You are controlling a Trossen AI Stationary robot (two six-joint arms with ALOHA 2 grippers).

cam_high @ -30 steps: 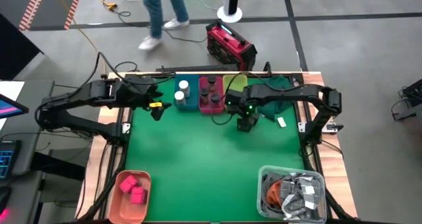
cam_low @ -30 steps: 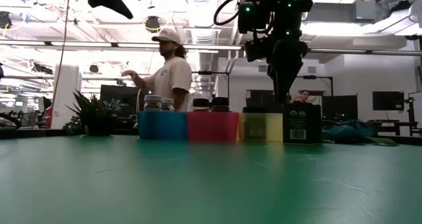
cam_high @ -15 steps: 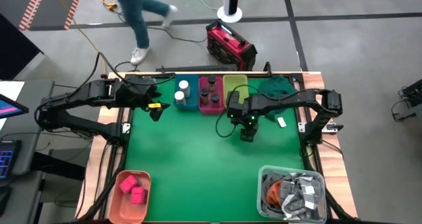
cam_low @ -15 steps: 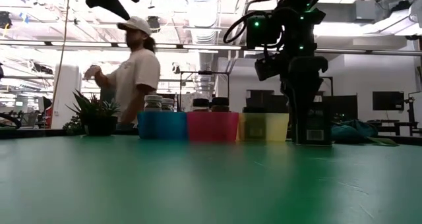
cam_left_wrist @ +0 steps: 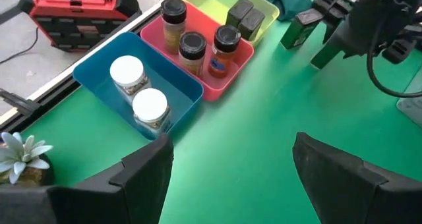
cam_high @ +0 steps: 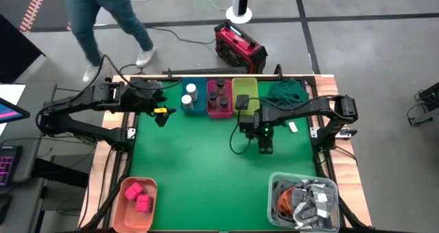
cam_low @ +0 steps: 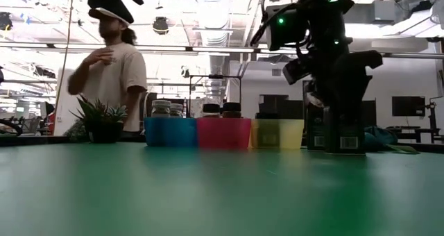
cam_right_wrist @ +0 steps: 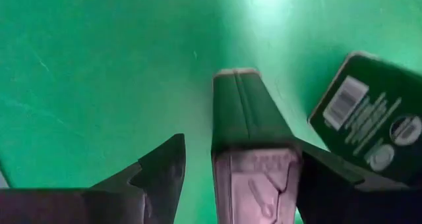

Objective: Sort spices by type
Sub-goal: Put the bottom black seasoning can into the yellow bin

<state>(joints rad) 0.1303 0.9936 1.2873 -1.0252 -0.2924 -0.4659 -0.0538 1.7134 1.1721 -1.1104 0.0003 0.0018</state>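
My right gripper (cam_high: 264,145) points down, open, over an upright black box (cam_right_wrist: 254,178) that stands on the green table. The box sits between the fingers. A second black box (cam_right_wrist: 369,115) is just beside it (cam_low: 316,130). At the far edge, white-capped jars (cam_left_wrist: 138,92) fill the blue bin, dark-capped jars (cam_left_wrist: 198,43) the red bin, and black boxes (cam_left_wrist: 245,14) the yellow bin. Pink blocks (cam_high: 138,196) lie in a salmon tray. My left gripper (cam_left_wrist: 231,165) hangs open above the table's far left. My right gripper comes at the upright black box from above, pointing down. One finger (cam_right_wrist: 330,178) lies against the box's side near its top (cam_right_wrist: 290,165). The other finger (cam_right_wrist: 161,174) stands clear of it by a gap. The box's bottom rests on the table (cam_low: 345,150).
A clear bin of grey packets with orange cord (cam_high: 305,200) sits at the near right. A dark green cloth (cam_high: 285,92) and a small white piece (cam_high: 293,127) lie at the far right, a small plant (cam_left_wrist: 20,155) at the far left. A person (cam_low: 111,62) walks beyond the table.
My right gripper has moved from beside the yellow bin toward the near edge and a little to the right. The upright black box under it has travelled along with it, still upright. The second box has stayed near the bins. The person has walked leftward.
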